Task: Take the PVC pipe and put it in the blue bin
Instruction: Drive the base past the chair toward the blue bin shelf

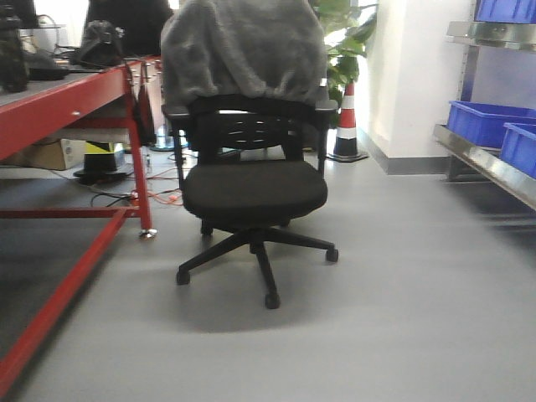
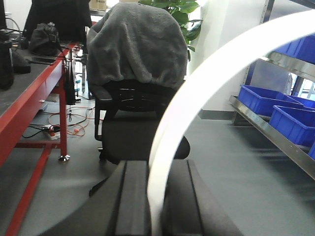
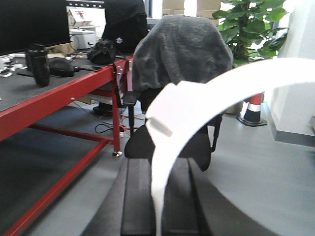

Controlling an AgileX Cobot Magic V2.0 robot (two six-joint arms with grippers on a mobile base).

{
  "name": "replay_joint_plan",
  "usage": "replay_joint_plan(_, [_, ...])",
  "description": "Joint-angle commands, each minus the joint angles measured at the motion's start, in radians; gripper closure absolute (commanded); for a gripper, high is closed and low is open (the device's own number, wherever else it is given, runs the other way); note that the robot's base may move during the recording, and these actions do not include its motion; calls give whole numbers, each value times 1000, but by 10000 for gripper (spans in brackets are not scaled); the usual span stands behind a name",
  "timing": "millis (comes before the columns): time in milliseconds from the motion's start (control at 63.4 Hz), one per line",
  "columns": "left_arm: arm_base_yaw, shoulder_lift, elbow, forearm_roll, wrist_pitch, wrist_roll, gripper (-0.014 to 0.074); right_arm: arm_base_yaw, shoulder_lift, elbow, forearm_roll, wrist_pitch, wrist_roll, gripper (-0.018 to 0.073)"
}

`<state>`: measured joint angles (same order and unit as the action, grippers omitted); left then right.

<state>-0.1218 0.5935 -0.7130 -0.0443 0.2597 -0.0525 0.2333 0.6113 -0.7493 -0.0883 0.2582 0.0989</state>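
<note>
Grey floor (image 1: pixel 402 318) runs through a workshop, with a red workbench (image 1: pixel 59 105) along the left, a black office chair (image 1: pixel 251 193) in the middle draped in a grey fleece (image 1: pixel 243 50), then a leafy plant (image 1: pixel 343 33) and a striped traffic cone (image 1: pixel 347 126) by the far wall. No pipe shows in the front view. In the left wrist view the PVC pipe (image 2: pixel 187 98) is a smooth, plain white tube, blurred by closeness. It rises from between the dark fingers (image 2: pixel 133 196) of the left gripper (image 2: pixel 156 167) and bends in a broad arc up and out to the right edge; the jaws are pressed in on it from both sides. In the right wrist view a white PVC pipe (image 3: pixel 246 81) likewise climbs from the right gripper (image 3: pixel 160 164), whose fingers (image 3: pixel 135 196) pinch it. It passes through a thicker, squared socket fitting (image 3: pixel 167 113) and then sweeps right as a wide pale band. Whether both views show one piece cannot be told. On the far right a metal shelf (image 1: pixel 477 159) carries the blue bins (image 1: pixel 481 121), set side by side on a sloping tier, with another (image 1: pixel 507 8) on the tier above. From here only their walls and rims show, and their contents cannot be made out. Both pipe ends are well apart from the bins.
</note>
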Motion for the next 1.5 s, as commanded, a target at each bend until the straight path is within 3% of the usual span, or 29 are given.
replay_joint_plan(0, [-1,-3,-1,-1,-23,-3,708,-1,-5,2,-13,-27,-4,727])
replay_joint_plan(1483, [-1,-3,-1,-1,-23,-3,708,-1,-5,2,-13,-27,-4,727])
